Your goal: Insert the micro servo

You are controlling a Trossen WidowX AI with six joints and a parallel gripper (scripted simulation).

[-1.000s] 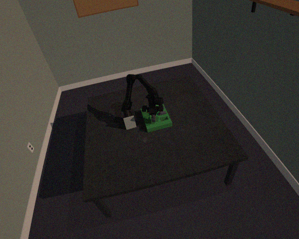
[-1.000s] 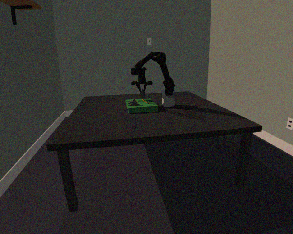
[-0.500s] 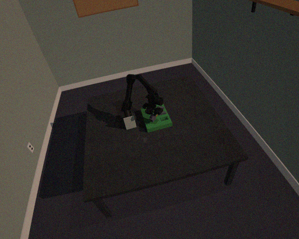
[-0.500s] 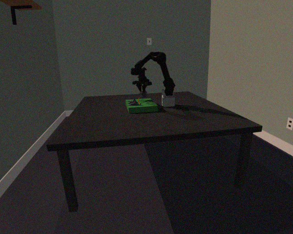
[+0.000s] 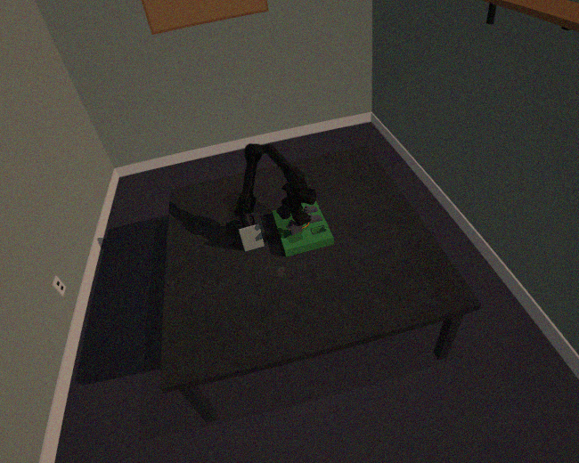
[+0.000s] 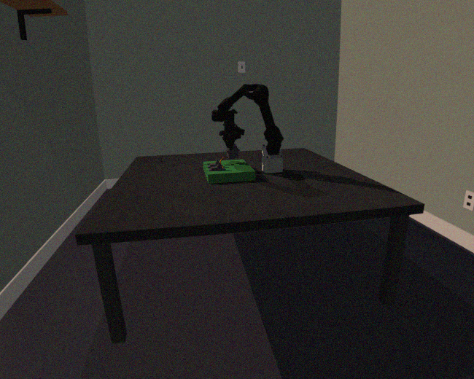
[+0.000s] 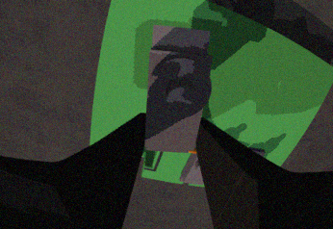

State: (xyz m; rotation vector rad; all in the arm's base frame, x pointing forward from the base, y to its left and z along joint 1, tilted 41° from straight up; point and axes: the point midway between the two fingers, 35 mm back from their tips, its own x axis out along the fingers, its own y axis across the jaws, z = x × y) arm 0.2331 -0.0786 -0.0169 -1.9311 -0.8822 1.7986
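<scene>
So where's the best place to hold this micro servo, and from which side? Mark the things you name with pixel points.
By the long sides of its body, from above: the micro servo [image 7: 177,91] hangs shaft-up between the jaws, its flat parallel flanks suiting them, and its underside seems free for the pocket [image 5: 318,230] [image 7: 151,160].
</scene>
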